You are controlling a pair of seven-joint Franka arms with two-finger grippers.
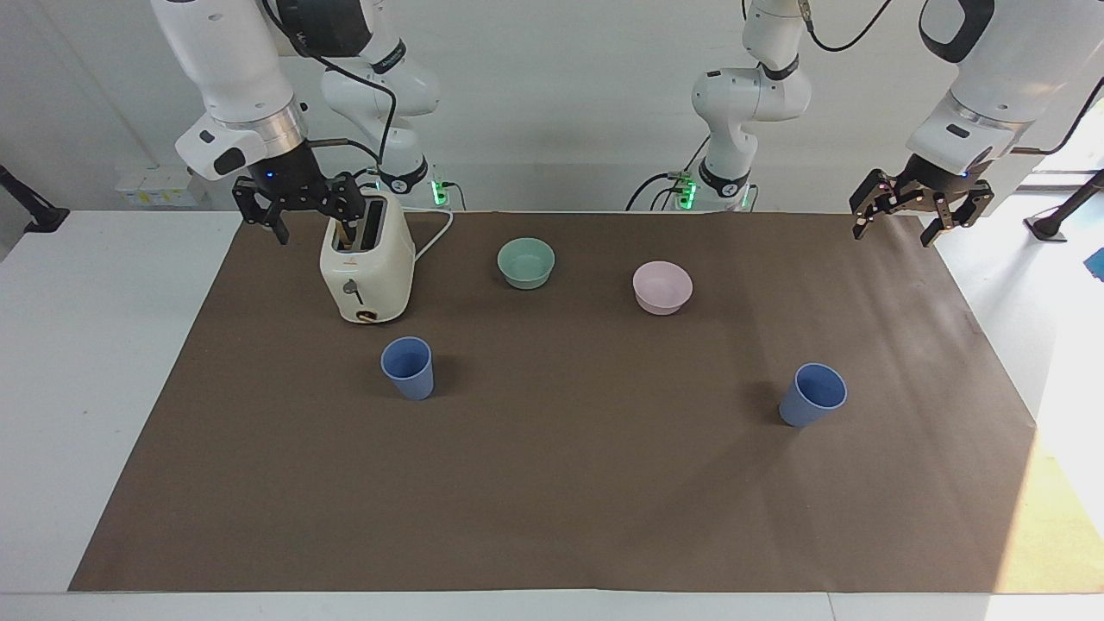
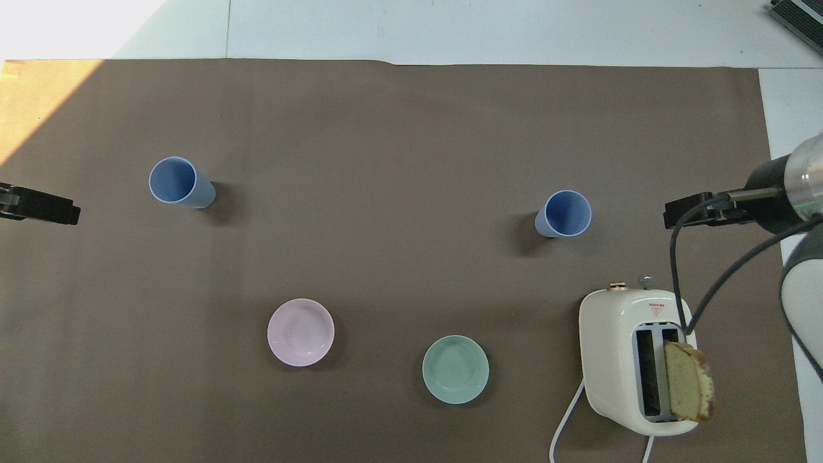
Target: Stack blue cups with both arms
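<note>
Two blue cups stand upright and well apart on the brown mat (image 1: pixel 552 500). One blue cup (image 1: pixel 407 367) (image 2: pixel 566 214) is toward the right arm's end, just farther from the robots than the toaster. The other blue cup (image 1: pixel 812 395) (image 2: pixel 177 182) is toward the left arm's end. My right gripper (image 1: pixel 304 226) (image 2: pixel 697 212) hangs open and empty beside the toaster's top. My left gripper (image 1: pixel 893 233) (image 2: pixel 40 207) hangs open and empty over the mat's corner at the left arm's end. Neither gripper touches a cup.
A cream toaster (image 1: pixel 366 263) (image 2: pixel 633 360) with a bread slice (image 2: pixel 688 381) in one slot stands near the right arm, its white cord (image 1: pixel 435 237) trailing toward the robots. A mint-green bowl (image 1: pixel 525 262) and a pale pink bowl (image 1: pixel 661 287) sit nearer to the robots than the cups.
</note>
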